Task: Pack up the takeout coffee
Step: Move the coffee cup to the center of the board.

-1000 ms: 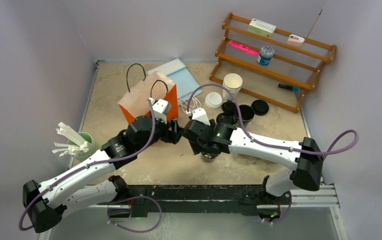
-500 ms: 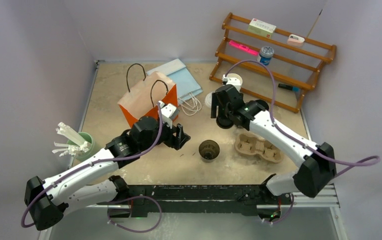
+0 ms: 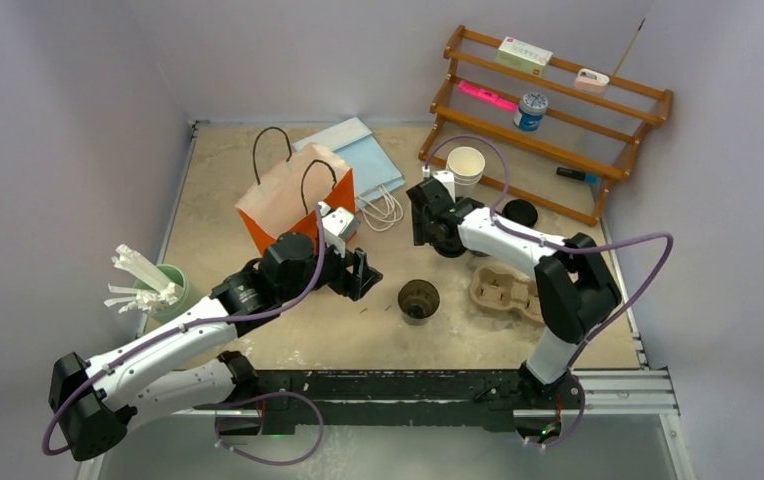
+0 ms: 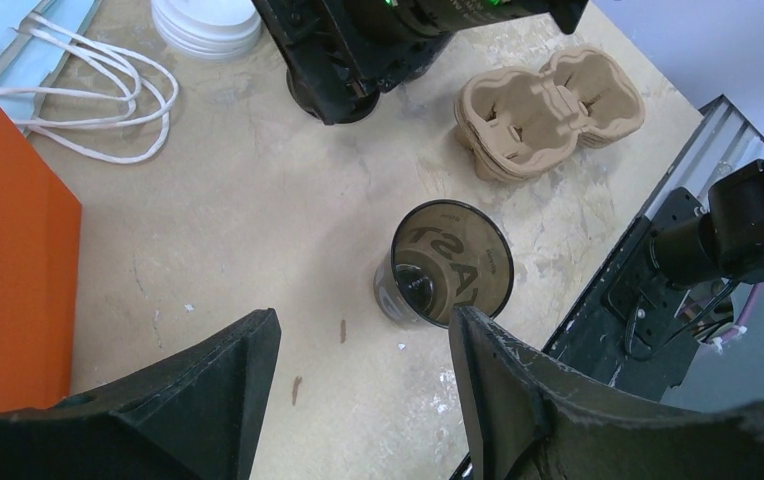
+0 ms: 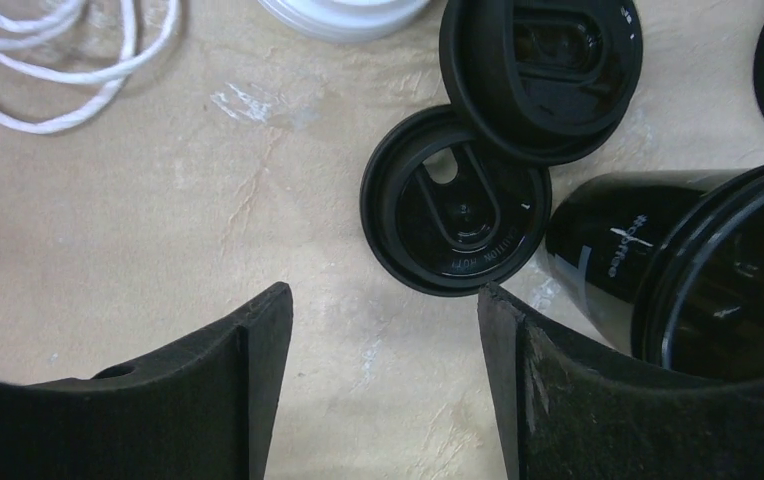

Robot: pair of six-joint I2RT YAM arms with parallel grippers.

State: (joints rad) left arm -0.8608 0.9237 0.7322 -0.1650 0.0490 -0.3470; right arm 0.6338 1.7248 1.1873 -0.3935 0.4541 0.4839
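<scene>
Near the middle of the table [image 3: 218, 200], one black cup [image 3: 418, 299] is standing up by itself. Its mouth is open, and no lid is sitting on it. Dark letters are showing on its side, and nothing is touching it.

The left gripper [image 3: 363, 272] is hanging just to the left of this cup. Its two fingers [image 4: 228, 390] are spreading wide, and nothing is sitting between them. An orange bag [image 3: 298, 195] is standing behind the left arm. A brown carrier [image 3: 503, 290] is lying to the right of the cup, a little way apart from it.

Farther back, the right gripper [image 3: 428, 225] is hanging low over the lids. Its fingers [image 5: 228, 390] are also standing wide open and holding nothing. A round black lid [image 5: 455, 215] is lying flat on the table just past the gap between them. Another black lid [image 5: 541, 70] is touching it and lying partly over its edge. A second black cup [image 5: 698, 270] with white print is sitting just to the right of the first lid. One more black lid [image 3: 521, 212] is lying farther right, near the wooden rack [image 3: 548, 120]. White lids [image 4: 208, 20] and a loop of white string [image 4: 88, 80] are lying to the left of the right gripper.
</scene>
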